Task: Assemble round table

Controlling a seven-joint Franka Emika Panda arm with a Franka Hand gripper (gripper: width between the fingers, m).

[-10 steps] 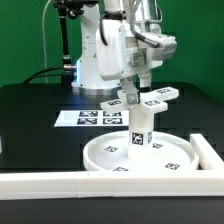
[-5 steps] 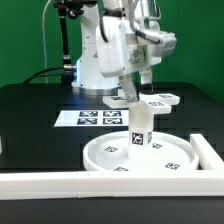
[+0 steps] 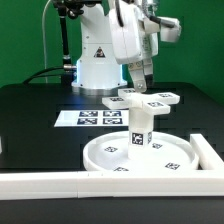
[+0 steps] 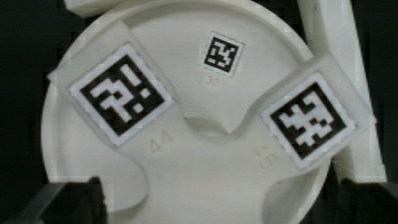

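Black tabletop [image 3: 30, 120], cross-shaped piece [image 3: 146, 99] atop post [image 3: 138, 128], hand [image 3: 137, 76] half-hidden.

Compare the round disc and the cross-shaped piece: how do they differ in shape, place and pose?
The round disc is a large circle with a raised rim; the cross-shaped piece is smaller, with flat arms. The disc lies low on the black table, inside the white border bars; the cross sits high on top of the upright post, which stands in the disc. Both are white plastic and carry black-and-white square tags.
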